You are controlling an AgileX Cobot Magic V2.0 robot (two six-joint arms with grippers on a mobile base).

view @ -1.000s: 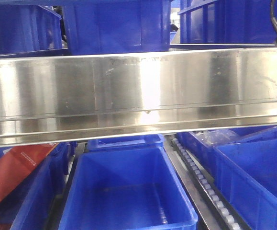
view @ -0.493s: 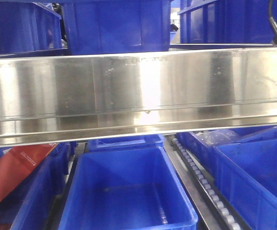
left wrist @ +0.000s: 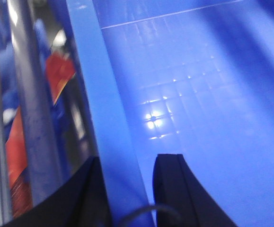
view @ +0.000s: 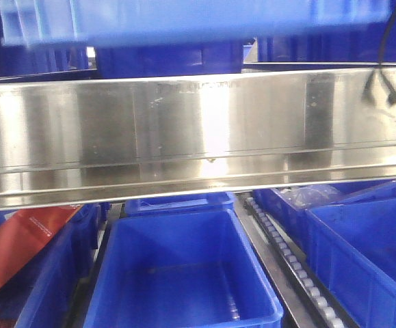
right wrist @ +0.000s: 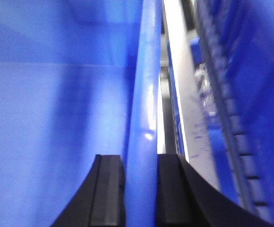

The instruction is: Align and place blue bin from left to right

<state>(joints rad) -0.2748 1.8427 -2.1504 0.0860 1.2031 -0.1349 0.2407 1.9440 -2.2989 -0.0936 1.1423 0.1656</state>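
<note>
Jaws astride blue bin (right wrist: 144, 109) rim

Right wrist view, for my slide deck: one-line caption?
Right claw shut on the blue bin rim, roller track alongside.

A steel shelf (view: 198, 130) spans the view; below it, blue crates (view: 184, 273) sit beside a roller track (view: 286, 263).

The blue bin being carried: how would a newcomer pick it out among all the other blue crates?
Find the steel shelf beam across the front view. The blue bin is the blurred pale band above it. Only its rim sits between the fingers of the left gripper and right gripper.
</note>
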